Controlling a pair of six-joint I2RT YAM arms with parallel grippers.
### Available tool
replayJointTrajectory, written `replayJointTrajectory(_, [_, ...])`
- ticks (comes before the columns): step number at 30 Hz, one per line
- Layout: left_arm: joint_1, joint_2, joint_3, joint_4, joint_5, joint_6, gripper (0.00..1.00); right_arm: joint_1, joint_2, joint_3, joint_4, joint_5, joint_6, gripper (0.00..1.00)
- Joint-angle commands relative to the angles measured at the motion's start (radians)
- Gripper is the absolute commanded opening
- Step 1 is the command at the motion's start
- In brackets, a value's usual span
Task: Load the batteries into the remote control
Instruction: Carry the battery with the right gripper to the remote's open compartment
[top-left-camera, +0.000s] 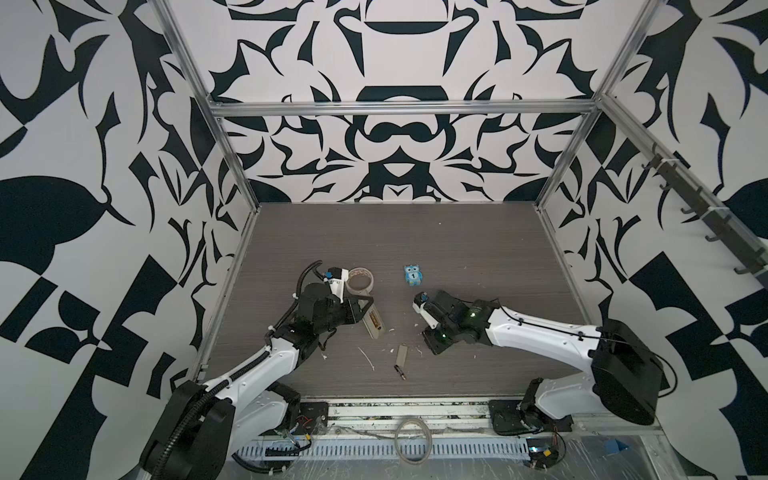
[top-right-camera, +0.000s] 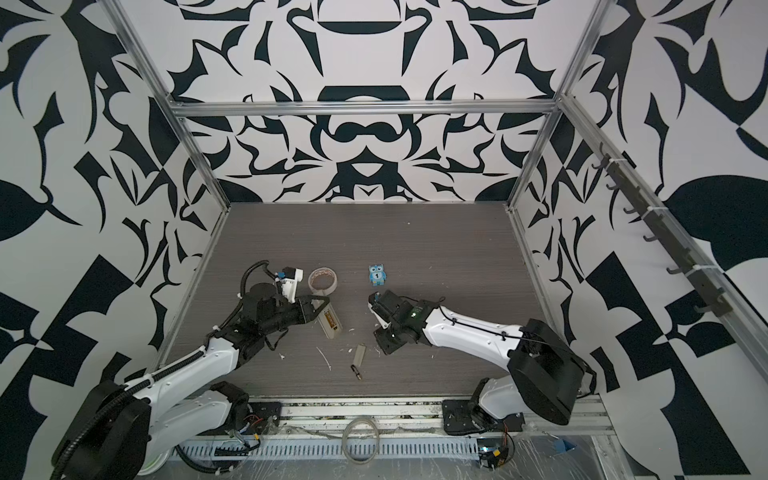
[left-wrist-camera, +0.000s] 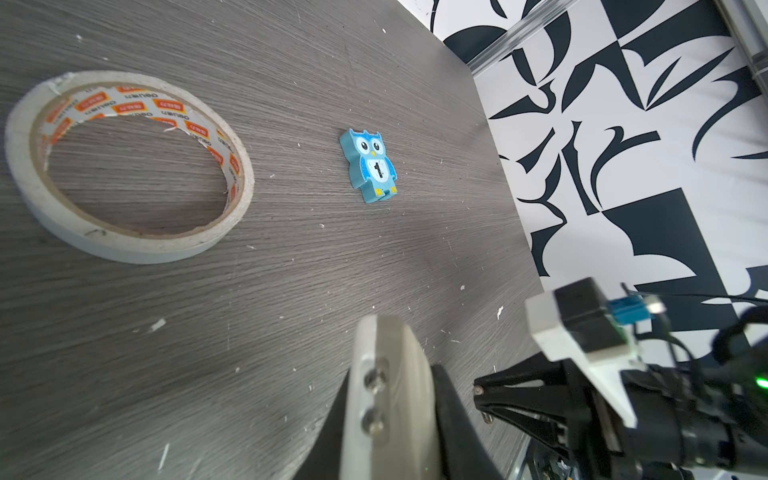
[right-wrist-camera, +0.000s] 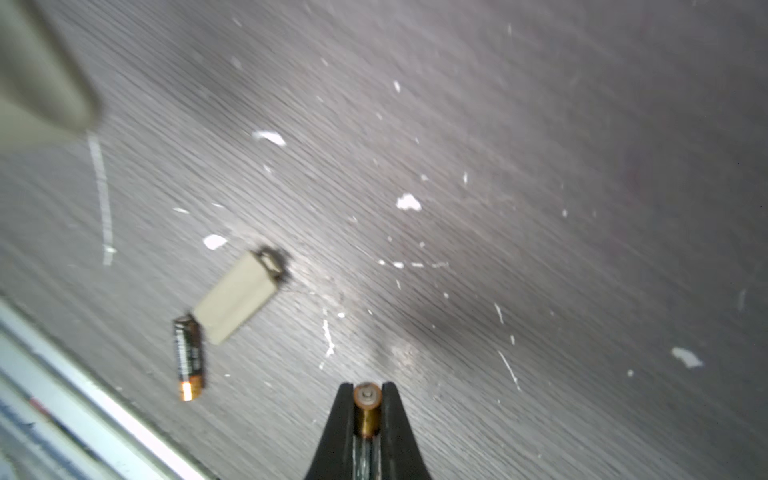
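Note:
The white remote control (top-left-camera: 376, 326) lies tilted with its battery bay facing up. My left gripper (top-left-camera: 365, 307) is shut on its far end, and in the left wrist view that rounded end (left-wrist-camera: 386, 395) sits between the black jaws. My right gripper (top-left-camera: 432, 347) hovers right of the remote, shut on one battery whose brass end (right-wrist-camera: 366, 399) shows between the fingers. The second battery (top-left-camera: 400, 371) lies on the table (right-wrist-camera: 189, 357), next to the loose off-white battery cover (top-left-camera: 402, 353).
A tape roll (top-left-camera: 360, 279) lies just behind the left gripper and a blue owl figure (top-left-camera: 413, 275) further right. White scraps dot the grey table (top-left-camera: 478, 257). A metal rail (top-left-camera: 415, 409) runs along the front edge.

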Motion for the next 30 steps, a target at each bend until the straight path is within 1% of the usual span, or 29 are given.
replayJointTrajectory(1, [0.005, 0.012, 0.028, 0.007, -0.008, -0.014, 0.00, 0.009, -0.062, -0.020, 0.094, -0.002, -0.048, 0.04])
replayJointTrajectory(7, [0.005, 0.037, 0.029, 0.050, 0.003, -0.040, 0.00, 0.032, -0.163, -0.053, 0.266, -0.037, -0.112, 0.04])
replayJointTrajectory(11, [0.005, 0.045, 0.031, 0.076, 0.021, -0.056, 0.00, 0.047, -0.191, -0.064, 0.354, -0.043, -0.145, 0.04])
replayJointTrajectory(13, [0.005, 0.045, 0.032, 0.085, 0.026, -0.065, 0.00, 0.054, -0.190, -0.074, 0.409, -0.049, -0.148, 0.04])
replayJointTrajectory(16, [0.004, 0.037, 0.032, 0.089, 0.028, -0.072, 0.00, 0.075, -0.185, -0.102, 0.540, -0.059, -0.148, 0.03])
replayJointTrajectory(18, [0.005, 0.033, 0.031, 0.086, 0.025, -0.072, 0.00, 0.086, -0.165, -0.099, 0.588, -0.056, -0.154, 0.03])
replayJointTrajectory(22, [0.004, 0.035, 0.028, 0.084, 0.026, -0.074, 0.00, 0.104, -0.115, -0.074, 0.645, -0.033, -0.169, 0.01])
replayJointTrajectory(30, [0.005, 0.022, 0.020, 0.109, 0.044, -0.079, 0.00, 0.109, -0.079, -0.072, 0.763, -0.006, -0.168, 0.00])
